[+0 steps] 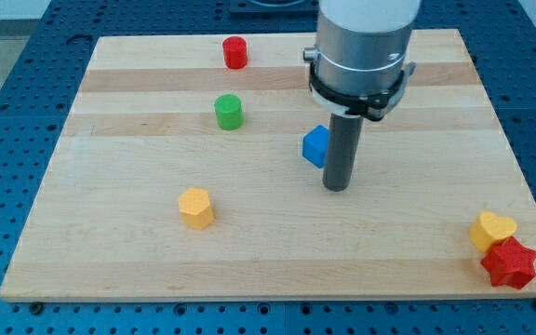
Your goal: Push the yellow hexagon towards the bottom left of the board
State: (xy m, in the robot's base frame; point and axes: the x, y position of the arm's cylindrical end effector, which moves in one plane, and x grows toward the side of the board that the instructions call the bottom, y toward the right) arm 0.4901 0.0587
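Observation:
The yellow hexagon (195,207) lies on the wooden board (110,261), left of centre and toward the view's bottom. My tip (337,187) rests on the board near the centre, well to the right of the yellow hexagon and slightly above its level. The rod stands just right of a blue block (315,146), which it partly hides, so the blue block's shape cannot be made out fully.
A green cylinder (228,112) sits above the hexagon. A red cylinder (235,52) is near the top edge. A yellow heart (490,229) and a red star (509,263) touch each other at the bottom right corner.

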